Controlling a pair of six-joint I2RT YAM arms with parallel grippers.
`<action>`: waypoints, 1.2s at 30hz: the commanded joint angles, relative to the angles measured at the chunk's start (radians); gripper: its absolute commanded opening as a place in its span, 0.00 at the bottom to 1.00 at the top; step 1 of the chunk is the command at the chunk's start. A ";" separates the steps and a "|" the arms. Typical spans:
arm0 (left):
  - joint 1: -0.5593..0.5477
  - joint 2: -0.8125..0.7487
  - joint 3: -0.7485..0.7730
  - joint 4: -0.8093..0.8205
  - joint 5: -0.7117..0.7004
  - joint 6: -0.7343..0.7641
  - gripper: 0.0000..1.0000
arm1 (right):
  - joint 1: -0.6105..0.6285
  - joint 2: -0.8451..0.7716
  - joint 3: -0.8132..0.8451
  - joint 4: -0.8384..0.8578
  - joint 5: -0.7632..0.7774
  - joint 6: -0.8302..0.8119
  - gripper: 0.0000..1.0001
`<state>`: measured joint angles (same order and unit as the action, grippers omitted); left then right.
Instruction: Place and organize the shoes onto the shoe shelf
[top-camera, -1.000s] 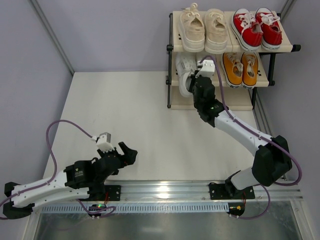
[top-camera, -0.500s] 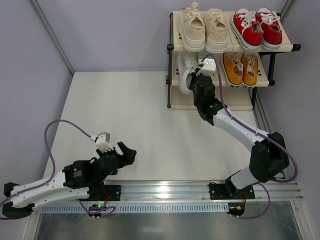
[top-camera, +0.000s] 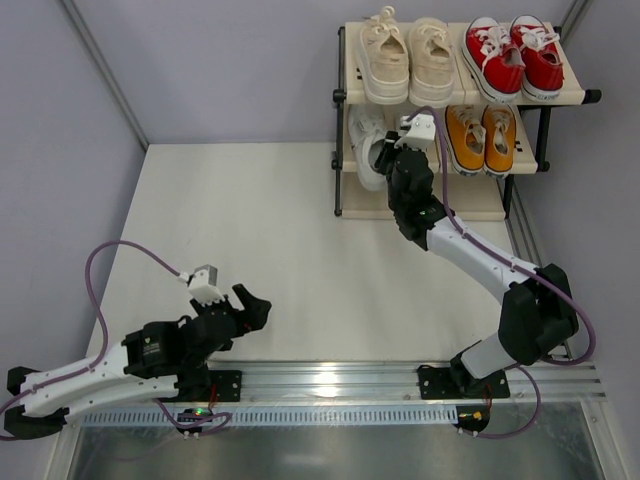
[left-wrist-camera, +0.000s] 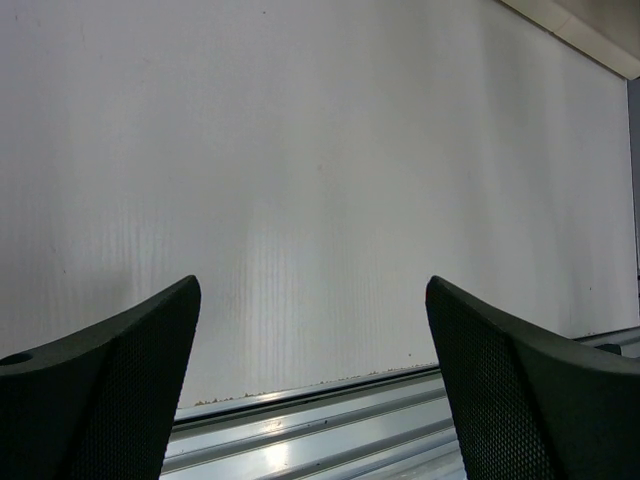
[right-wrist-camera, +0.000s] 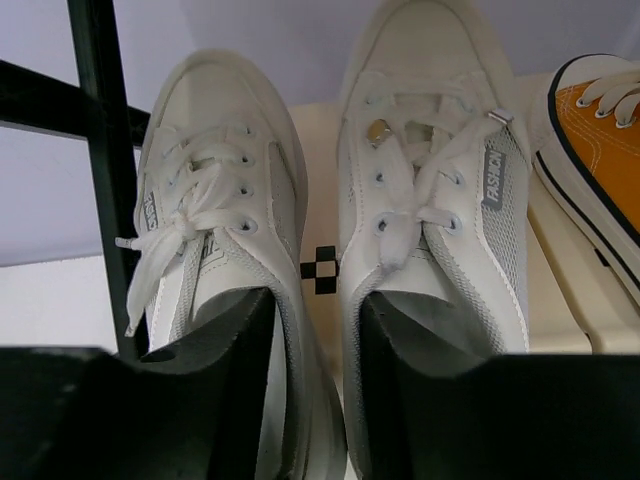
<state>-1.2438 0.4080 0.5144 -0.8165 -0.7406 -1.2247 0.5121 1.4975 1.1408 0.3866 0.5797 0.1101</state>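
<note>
The shoe shelf (top-camera: 560, 96) stands at the back right. Its top tier holds the cream-beige pair (top-camera: 408, 60) and the red pair (top-camera: 515, 52). The middle tier holds the orange-yellow pair (top-camera: 480, 135) and the white pair (top-camera: 368, 150). My right gripper (top-camera: 400, 155) is at the white pair. In the right wrist view one finger (right-wrist-camera: 225, 380) sits inside each white shoe (right-wrist-camera: 215, 200), and the gripper (right-wrist-camera: 315, 330) is opening to let go of their two inner walls. The second white shoe (right-wrist-camera: 430, 170) lies beside the orange shoe (right-wrist-camera: 600, 140). My left gripper (top-camera: 250, 300) is open and empty above the table.
A black frame tube (right-wrist-camera: 100, 150) of the shelf runs just left of the white pair. The shelf's bottom tier (top-camera: 470, 210) shows below the right arm. A metal rail (left-wrist-camera: 330, 430) runs along the table's near edge under the left gripper (left-wrist-camera: 312, 300).
My right gripper has moved farther toward the shelf and the white pair has slid deeper onto the middle tier. The left arm has barely moved.
</note>
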 joint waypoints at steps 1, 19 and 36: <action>-0.005 -0.012 0.027 -0.018 -0.029 -0.012 0.91 | -0.006 -0.016 0.040 0.163 -0.015 0.016 0.43; -0.003 -0.025 0.032 -0.033 -0.028 -0.021 0.91 | -0.007 -0.085 0.008 0.190 -0.053 -0.016 0.64; -0.005 -0.021 0.036 -0.033 -0.040 -0.019 0.91 | -0.004 -0.167 0.036 0.166 -0.119 -0.085 0.68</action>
<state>-1.2438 0.3904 0.5167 -0.8433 -0.7490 -1.2312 0.5037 1.4040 1.1313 0.4217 0.4850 0.0540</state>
